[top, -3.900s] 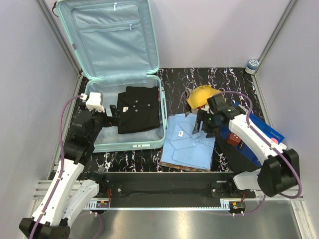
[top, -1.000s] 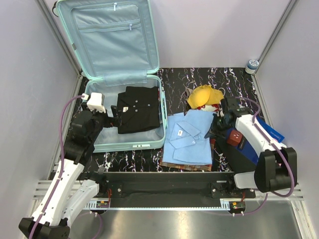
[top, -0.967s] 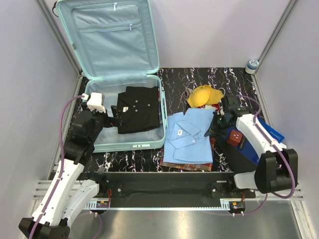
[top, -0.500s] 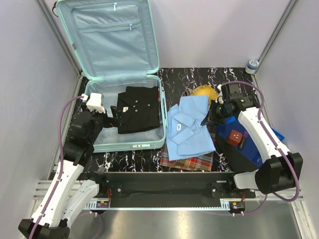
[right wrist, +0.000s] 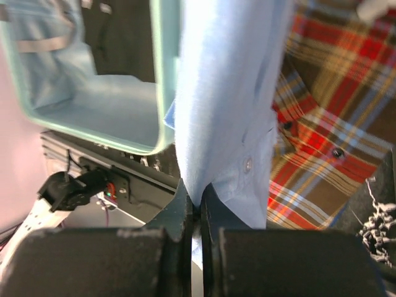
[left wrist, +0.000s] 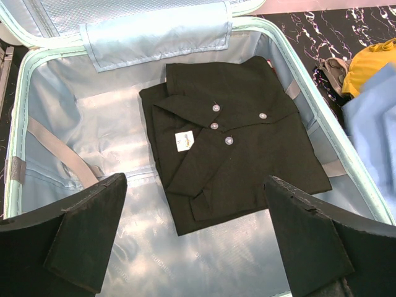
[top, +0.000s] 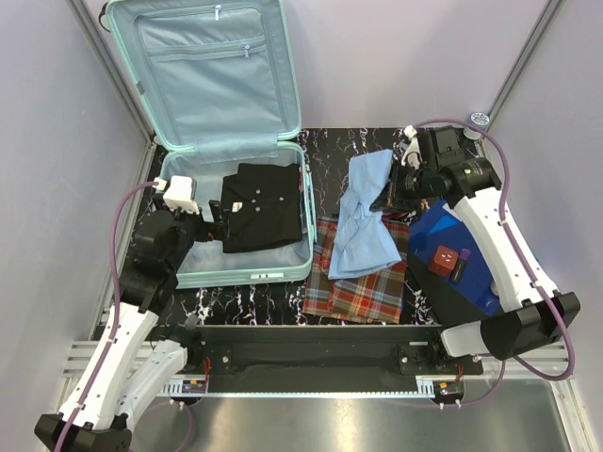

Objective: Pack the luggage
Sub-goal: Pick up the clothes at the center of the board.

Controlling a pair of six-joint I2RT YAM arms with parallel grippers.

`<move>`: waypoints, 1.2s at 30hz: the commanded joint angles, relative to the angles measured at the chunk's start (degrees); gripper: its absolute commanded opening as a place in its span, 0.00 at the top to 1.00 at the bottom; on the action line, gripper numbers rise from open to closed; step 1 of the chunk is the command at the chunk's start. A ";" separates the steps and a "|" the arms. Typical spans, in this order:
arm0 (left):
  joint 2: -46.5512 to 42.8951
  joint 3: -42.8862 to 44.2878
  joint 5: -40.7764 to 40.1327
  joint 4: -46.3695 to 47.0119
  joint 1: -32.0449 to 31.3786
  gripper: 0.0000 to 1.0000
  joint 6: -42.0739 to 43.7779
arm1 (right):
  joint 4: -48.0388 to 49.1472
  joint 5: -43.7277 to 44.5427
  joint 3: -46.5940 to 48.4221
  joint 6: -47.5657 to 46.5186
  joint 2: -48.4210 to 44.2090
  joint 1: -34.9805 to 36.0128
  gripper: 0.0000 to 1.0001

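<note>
Right gripper is now up and further back than a moment ago, jaws pinched tight on the blue shirt. The shirt is off the pile and hangs loose from one edge; its lower end still drapes on the plaid shirt, which is now mostly uncovered. Left arm hasn't moved: left gripper hovers over the luggage base with jaws wide apart, holding nothing.

The luggage is in the same spot, left rear of the table, lying open with its lid propped against the back wall. The black shirt lies folded in the right half of the base; the left half is bare lining.

The luggage's right rim sits between the hanging shirt and the base. A blue box with a red block on it lies under the right arm. A yellow cap sits just past that rim.
</note>
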 commanded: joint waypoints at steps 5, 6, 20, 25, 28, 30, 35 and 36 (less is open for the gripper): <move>-1.06 -0.37 0.33 2.31 -0.25 0.01 0.62 | -1.03 -3.18 9.15 -2.26 2.16 1.70 1.00; -1.06 -0.37 0.33 2.31 -0.25 0.01 0.62 | -1.03 -2.83 8.63 -2.35 2.17 1.70 1.00; -0.97 -0.55 0.50 2.40 -0.25 0.01 0.71 | 1.86 6.66 -5.94 -0.69 -0.82 1.62 1.00; 0.78 -0.11 3.91 2.40 -0.51 0.01 1.06 | 4.67 13.94 -15.79 1.42 -1.70 1.09 1.00; 2.80 1.03 5.95 2.40 -1.21 0.01 0.19 | 5.90 16.51 -19.23 2.65 -1.88 0.21 1.00; 4.81 2.52 7.43 2.48 -2.00 0.01 -0.69 | 6.52 17.38 -20.47 3.09 -2.05 -0.76 1.00; 9.13 6.30 7.89 3.10 -5.60 0.01 -3.86 | 7.32 19.58 -23.63 3.71 -3.11 -2.77 0.88; 10.53 6.74 7.36 3.36 -7.35 0.01 -4.64 | 7.40 19.59 -23.98 3.71 -3.63 -3.74 0.83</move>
